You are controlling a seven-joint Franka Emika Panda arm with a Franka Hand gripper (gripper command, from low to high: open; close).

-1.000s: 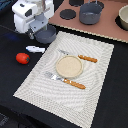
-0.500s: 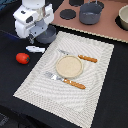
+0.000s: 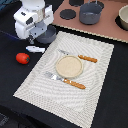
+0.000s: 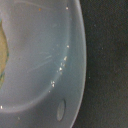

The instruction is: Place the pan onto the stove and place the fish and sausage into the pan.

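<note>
Directly below the gripper sits the pan.

The pan, a dark blue-grey saucepan, is seen off the stove, partly hidden. The stove is a pinkish-brown board bearing black discs. The white fish and red-orange sausage are found near each other.
</note>
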